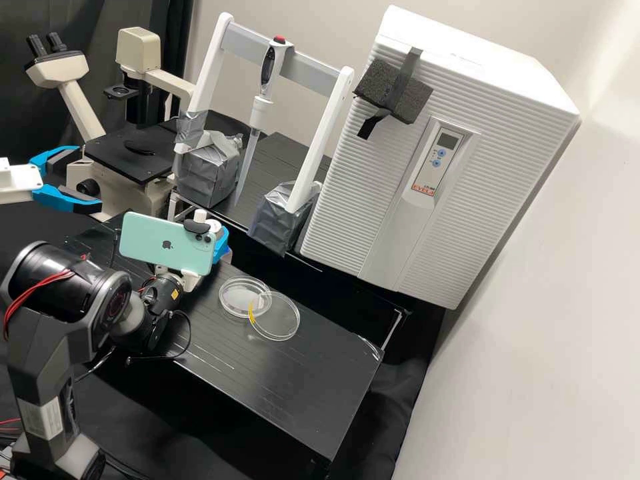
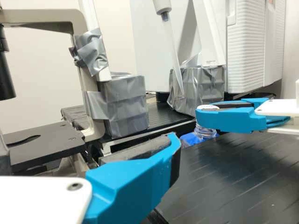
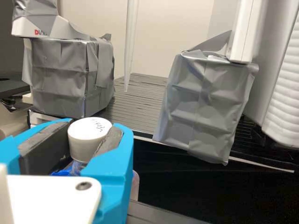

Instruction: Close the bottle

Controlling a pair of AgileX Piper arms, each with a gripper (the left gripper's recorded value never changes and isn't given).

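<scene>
A white cap [image 3: 88, 133] sits on top of a clear bottle with a blue label [image 2: 201, 135]. My right gripper [image 3: 88, 140] is shut on the cap, its blue fingers [image 3: 114, 154] pressing on both sides. From the left wrist view, that same gripper [image 2: 219, 116] hovers level over the bottle, with the cap [image 2: 208, 108] at its tip. In the high view it stands behind the mint phone, at the bench's back left [image 1: 219, 239]. My left gripper [image 1: 80, 179] is open at the far left beside the microscope, well apart from the bottle; one of its fingers [image 2: 135, 177] is in the foreground.
Two clear petri dishes [image 1: 245, 297] [image 1: 275, 315] lie mid-bench. A mint phone [image 1: 167, 243] on a mount stands by the right gripper. A microscope [image 1: 113, 167], a pipette [image 1: 263, 100] on a taped stand and a large white machine [image 1: 433, 153] line the back.
</scene>
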